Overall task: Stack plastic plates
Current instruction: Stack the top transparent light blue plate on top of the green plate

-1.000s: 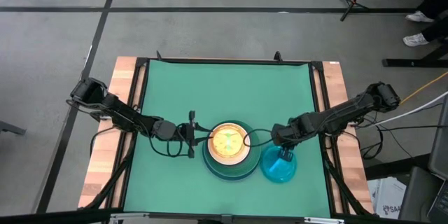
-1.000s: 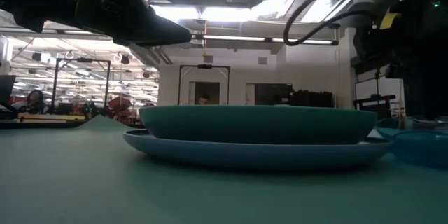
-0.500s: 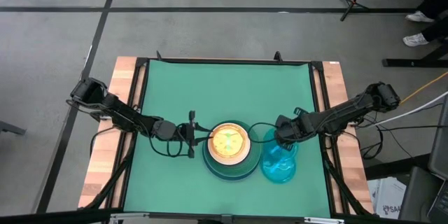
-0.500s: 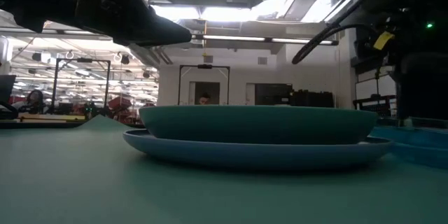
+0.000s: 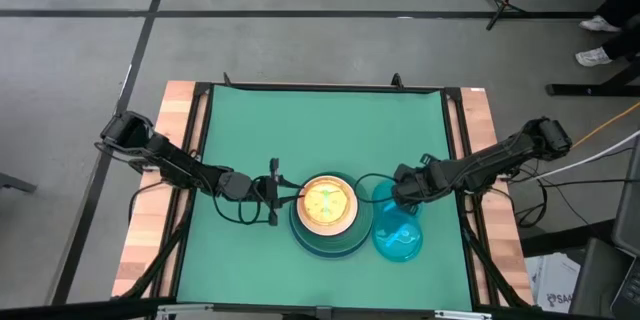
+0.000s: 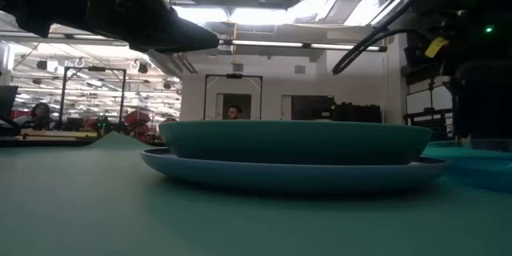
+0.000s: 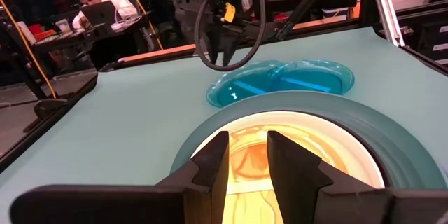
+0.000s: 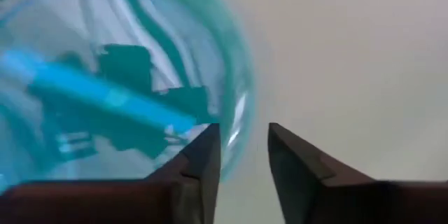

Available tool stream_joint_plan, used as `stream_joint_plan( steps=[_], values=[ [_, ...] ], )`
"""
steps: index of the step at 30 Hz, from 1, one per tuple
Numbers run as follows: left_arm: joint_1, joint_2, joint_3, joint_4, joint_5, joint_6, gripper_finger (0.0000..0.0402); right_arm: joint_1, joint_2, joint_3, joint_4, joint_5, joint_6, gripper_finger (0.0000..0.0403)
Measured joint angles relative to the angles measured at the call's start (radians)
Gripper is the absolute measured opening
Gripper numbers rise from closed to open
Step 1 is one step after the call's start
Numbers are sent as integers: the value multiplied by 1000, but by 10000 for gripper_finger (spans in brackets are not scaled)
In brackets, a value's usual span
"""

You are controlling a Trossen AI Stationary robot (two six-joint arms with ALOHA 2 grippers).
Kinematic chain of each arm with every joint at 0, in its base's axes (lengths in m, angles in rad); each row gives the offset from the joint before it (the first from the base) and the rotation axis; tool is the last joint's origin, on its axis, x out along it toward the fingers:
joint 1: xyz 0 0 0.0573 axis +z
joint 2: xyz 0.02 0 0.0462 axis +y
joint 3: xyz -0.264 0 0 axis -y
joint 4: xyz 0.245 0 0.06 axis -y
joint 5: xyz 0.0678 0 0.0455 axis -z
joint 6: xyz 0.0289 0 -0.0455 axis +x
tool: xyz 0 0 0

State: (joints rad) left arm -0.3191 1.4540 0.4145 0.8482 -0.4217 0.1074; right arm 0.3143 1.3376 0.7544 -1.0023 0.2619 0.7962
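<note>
At the table's middle stands a stack: a large light blue plate (image 6: pixel 296 178) at the bottom, a dark teal plate (image 6: pixel 296 142) in it, then a white plate (image 7: pixel 339 136) and a translucent orange plate (image 5: pixel 325 203) on top. To its right, two translucent cyan plates (image 5: pixel 399 228) lie overlapping on the mat. My right gripper (image 8: pixel 243 147) points down over them, open, with the rim (image 8: pixel 236 115) of a cyan plate at the gap between its fingers. My left gripper (image 7: pixel 246 157) hovers level over the stack's left rim, open, clear of the plates.
The green mat (image 5: pixel 320 130) has free room on its far half and at its left. Wooden strips (image 5: pixel 480 120) and a black frame edge the table. A person (image 7: pixel 98 0) sits at a desk far beyond the table.
My right gripper has tipped to point more steeply down and has shifted slightly toward the far edge. The cyan plate under it, raised and tilted a second ago, now lies flat on the mat, and the cyan patch reaches farther toward the far edge.
</note>
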Motion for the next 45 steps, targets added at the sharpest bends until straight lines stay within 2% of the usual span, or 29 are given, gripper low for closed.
stream_joint_plan(
  steps=[3,5,10,15,20,29,45],
  values=[
    [0,0,0,0,0,0,92,31,-17,7,-3,-75,-8,128],
    [0,0,0,0,0,0,92,74,-31,26,0,-79,21,134],
    [0,0,0,0,0,0,92,239,-45,62,85,30,70,134],
    [0,0,0,0,0,0,92,382,-38,67,305,97,0,133],
    [0,0,0,0,0,-1,92,468,10,67,397,139,-65,133],
    [0,0,0,0,0,-1,92,484,134,67,373,184,-66,133],
    [0,0,0,0,0,-2,92,484,239,67,326,226,-58,133]
  ],
)
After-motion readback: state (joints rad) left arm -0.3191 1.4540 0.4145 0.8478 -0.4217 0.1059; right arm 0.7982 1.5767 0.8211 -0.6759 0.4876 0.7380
